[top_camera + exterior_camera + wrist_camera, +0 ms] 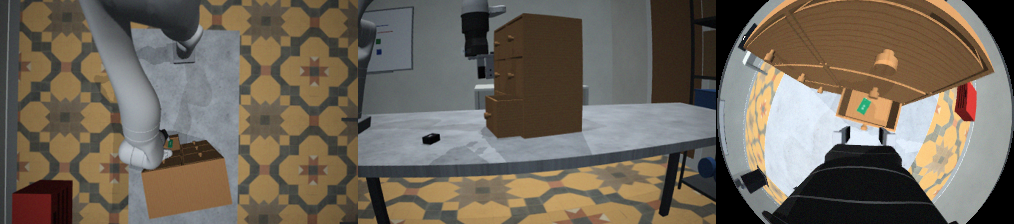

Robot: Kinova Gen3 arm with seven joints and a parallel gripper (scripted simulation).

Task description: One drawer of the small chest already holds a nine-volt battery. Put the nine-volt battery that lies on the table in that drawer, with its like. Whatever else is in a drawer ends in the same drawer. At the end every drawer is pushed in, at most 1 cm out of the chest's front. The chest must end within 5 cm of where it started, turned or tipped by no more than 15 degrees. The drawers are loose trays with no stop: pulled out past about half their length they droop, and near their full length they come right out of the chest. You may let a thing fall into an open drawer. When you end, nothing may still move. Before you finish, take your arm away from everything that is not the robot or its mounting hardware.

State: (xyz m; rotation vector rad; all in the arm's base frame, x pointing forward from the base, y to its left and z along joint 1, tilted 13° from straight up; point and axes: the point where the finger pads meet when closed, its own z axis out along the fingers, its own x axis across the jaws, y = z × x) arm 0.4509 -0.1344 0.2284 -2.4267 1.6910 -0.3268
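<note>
The brown chest point(188, 189) point(553, 77) point(851, 35) stands upright on the table. A bottom drawer point(510, 119) point(881, 123) is pulled partly out; the upper drawers look shut. A small flat green thing point(170, 143) point(864, 106) with light spots lies in the open drawer. The nine-volt battery point(431, 138), small and black, lies on the table in front of the chest; the arm hides it in the top view. The other battery is not visible. My gripper point(485, 74) point(864, 132) is open and empty, above and just in front of the open drawer, near middle-knob height.
Knobs stick out of the chest front close to my fingers, among them a middle-row knob point(510, 75) and a large near one point(886, 61). The grey table point(221, 92) point(630, 125) bears the chest. A red cabinet point(31, 208) point(967, 102) stands away from the table.
</note>
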